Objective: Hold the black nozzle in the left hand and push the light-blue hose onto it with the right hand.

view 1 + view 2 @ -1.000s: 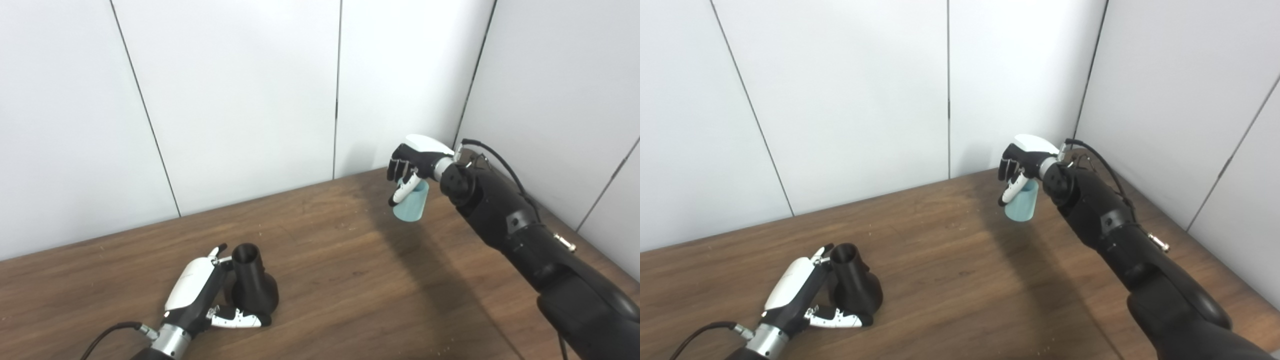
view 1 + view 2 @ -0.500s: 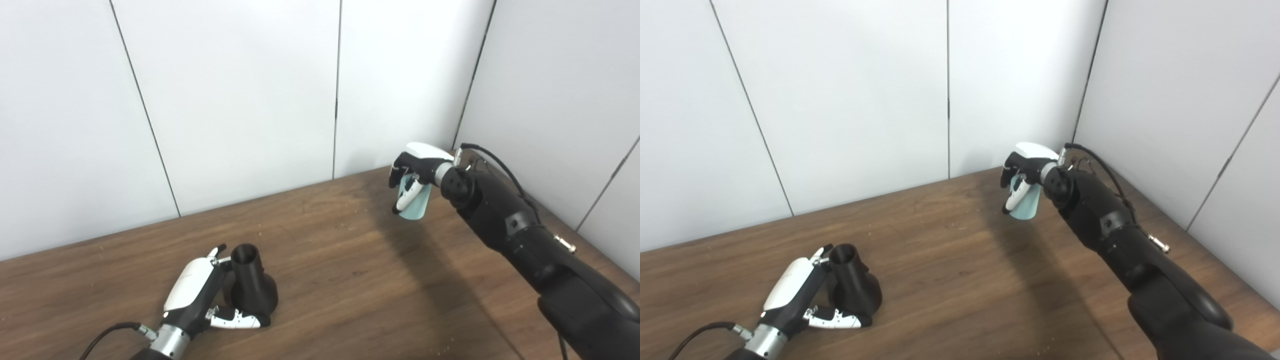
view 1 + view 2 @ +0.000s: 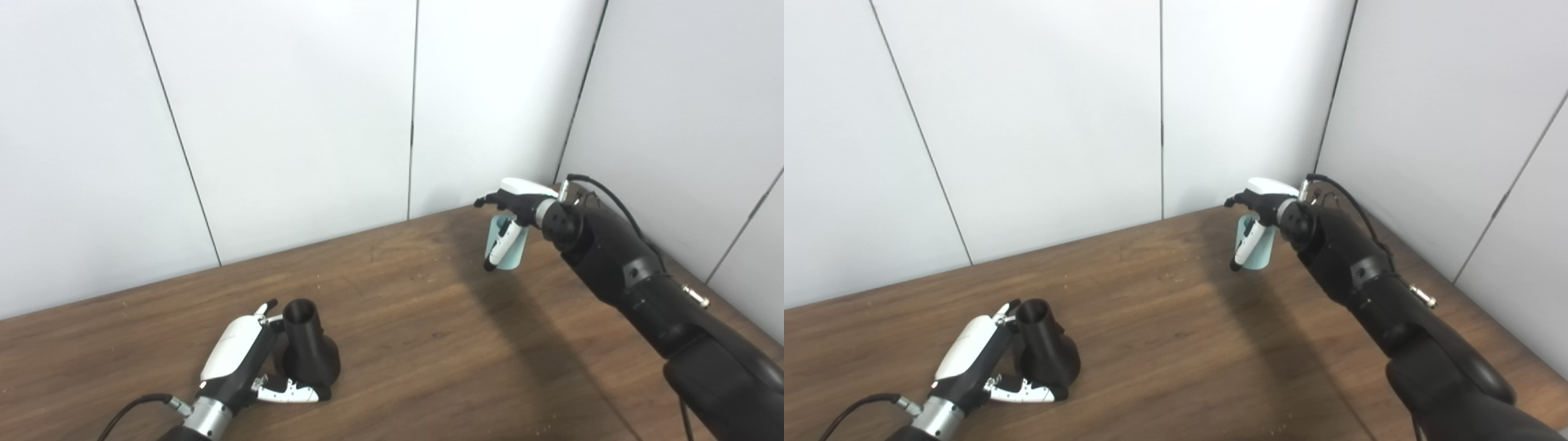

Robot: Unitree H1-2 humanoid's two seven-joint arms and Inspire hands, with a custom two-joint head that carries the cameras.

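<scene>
The black nozzle (image 3: 309,349) stands upright on the wooden table (image 3: 429,343) at the lower left, its wide base down. My left hand (image 3: 245,355) lies against it, fingers stretched along its far side and thumb along the front of its base, holding it. The light-blue hose (image 3: 510,248), a short tube, stands on the table near the far right corner. My right hand (image 3: 511,202) hovers at its top with fingers spread out to the left and the thumb hanging down over its front. It also shows in the right eye view (image 3: 1258,251).
White wall panels close the table at the back and on the right, close behind the hose. The right arm (image 3: 637,282) stretches along the table's right side. A cable (image 3: 131,410) trails from the left wrist.
My right hand has spread its fingers off the hose. The left hand and nozzle have not moved.
</scene>
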